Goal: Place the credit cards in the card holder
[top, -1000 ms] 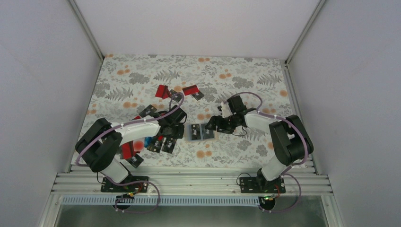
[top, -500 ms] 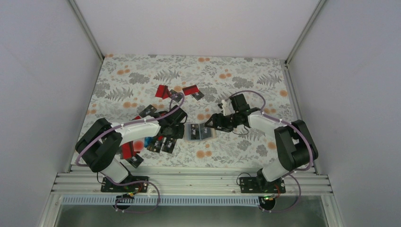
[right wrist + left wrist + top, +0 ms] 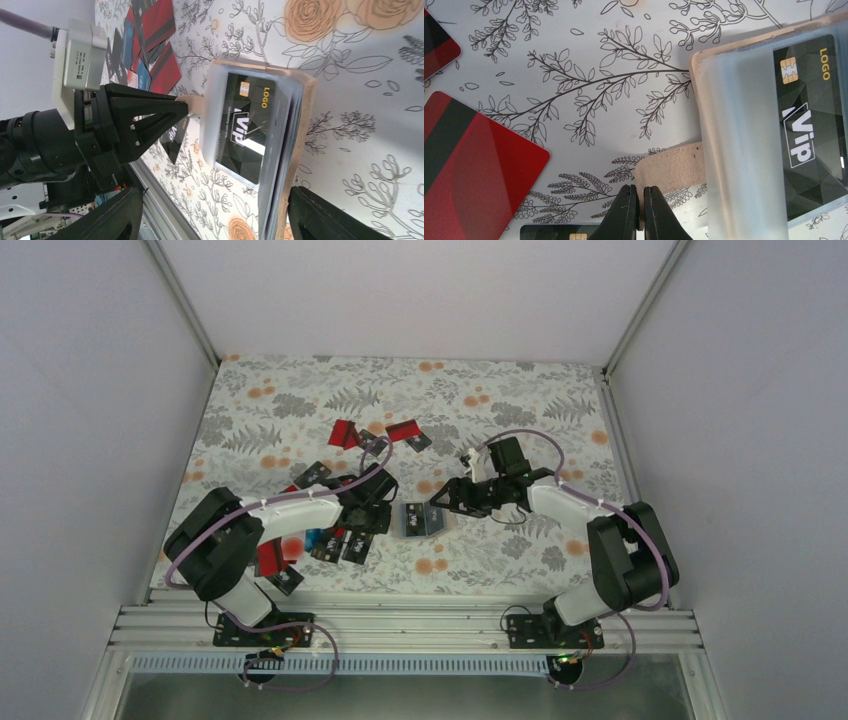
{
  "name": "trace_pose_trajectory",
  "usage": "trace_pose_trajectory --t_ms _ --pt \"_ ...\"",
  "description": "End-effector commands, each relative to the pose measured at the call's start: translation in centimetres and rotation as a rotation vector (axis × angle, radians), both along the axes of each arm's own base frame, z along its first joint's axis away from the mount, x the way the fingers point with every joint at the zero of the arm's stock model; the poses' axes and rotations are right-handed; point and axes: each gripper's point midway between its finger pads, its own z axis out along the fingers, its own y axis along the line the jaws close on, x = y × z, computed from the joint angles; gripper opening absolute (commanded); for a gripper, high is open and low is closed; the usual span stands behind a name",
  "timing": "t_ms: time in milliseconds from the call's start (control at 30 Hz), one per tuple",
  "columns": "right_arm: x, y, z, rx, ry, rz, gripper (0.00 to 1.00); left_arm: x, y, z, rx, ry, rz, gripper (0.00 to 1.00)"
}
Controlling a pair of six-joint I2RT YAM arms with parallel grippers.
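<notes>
We list a white floral-printed surface (image 3: pixel 500 390), bearing everything below.

Right pincer (image 3: pixel 212 205): released, its black fingers spread wide on either side of the holder's near end. We cannot tell whether either one touches it.

Left pincer (image 3: pixel 640 200): clenched on the small tan tab at the holder's edge.

Tan folding card holder (image 3: pixel 427 519): half folded, its right flap raised, at mid-surface between the two pincers, grey-blue clear pockets up.

Black credit card (image 3: pixel 809 130), lettered VIP: inside a pocket.

Loose red credit cards (image 3: pixel 345 432) and loose black credit cards (image 3: pixel 355 545): scattered left of the holder.
</notes>
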Motion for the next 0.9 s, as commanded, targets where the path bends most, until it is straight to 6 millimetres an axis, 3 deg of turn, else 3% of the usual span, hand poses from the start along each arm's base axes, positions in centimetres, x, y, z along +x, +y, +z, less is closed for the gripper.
trace_pose_trajectory --t_ms 0,267,600,867 --pt "-1.1 1.5 0.8 0.045 -0.003 0.042 0.74 0.7 -1.3 0.8 -0.024 -0.028 -0.022 0.02" --pt "-1.5 4.4 1.5 0.061 -0.012 0.097 0.75 0.7 -1.4 1.0 -0.026 -0.03 -0.026 0.02" --pt "-1.5 7.8 -0.6 0.061 0.021 0.149 0.73 0.7 -1.6 1.2 -0.039 -0.031 -0.031 0.02" --pt "-0.9 8.4 -1.8 0.043 0.028 0.167 0.67 0.5 -1.6 1.2 -0.043 -0.028 -0.033 0.02"
